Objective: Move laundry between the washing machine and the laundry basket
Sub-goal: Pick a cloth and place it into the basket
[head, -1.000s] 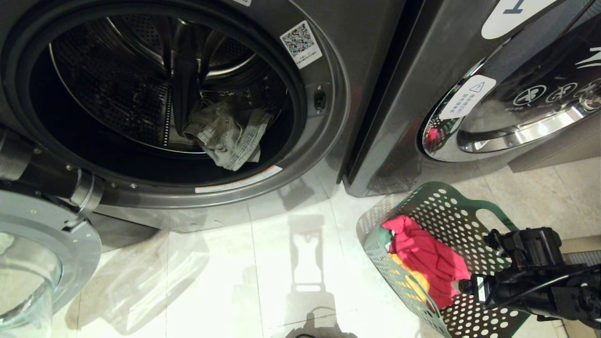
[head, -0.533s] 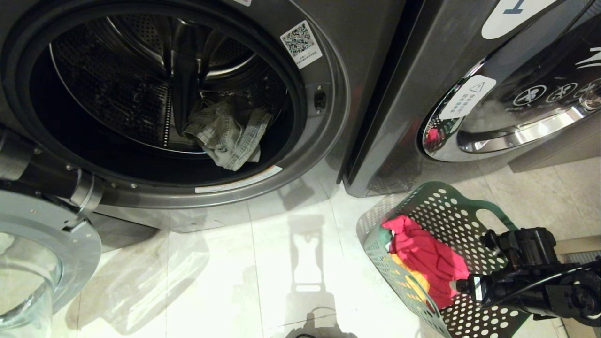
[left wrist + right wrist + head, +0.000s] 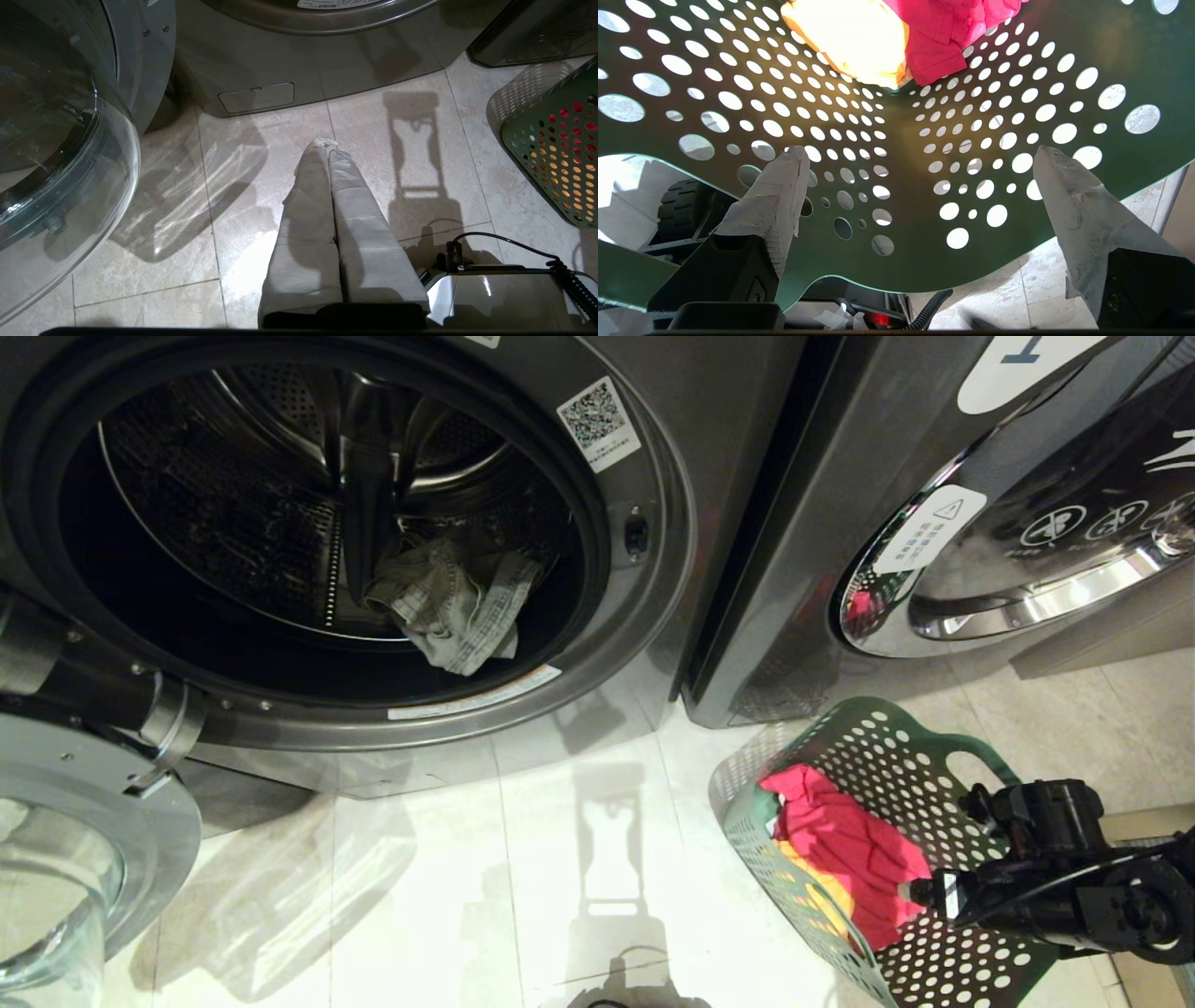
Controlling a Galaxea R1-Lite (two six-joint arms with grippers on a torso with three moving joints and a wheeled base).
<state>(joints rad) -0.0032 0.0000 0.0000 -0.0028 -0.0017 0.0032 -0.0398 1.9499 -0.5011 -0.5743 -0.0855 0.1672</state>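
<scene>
The washing machine [image 3: 653, 644] stands with its door swung open to the left. A grey-green checked garment [image 3: 453, 607] lies at the front of the drum. The dark green laundry basket [image 3: 896, 747] sits on the floor at the lower right, holding red laundry [image 3: 845, 845] over a yellow piece [image 3: 822, 896]. My right gripper [image 3: 920, 151] hangs open just inside the basket's near wall [image 3: 896, 252], with nothing between its taped fingers [image 3: 780, 186]; the red and yellow laundry lie beyond them. My left gripper [image 3: 327, 142] is parked high over the floor, shut and empty.
The open glass door [image 3: 56, 859] sticks out at the lower left. A second machine [image 3: 1008, 560] with its door shut stands right of the open one, just behind the basket. Pale floor tiles [image 3: 523, 877] lie between door and basket.
My right arm has shifted only slightly over the basket. The laundry, the basket and the left arm are as before.
</scene>
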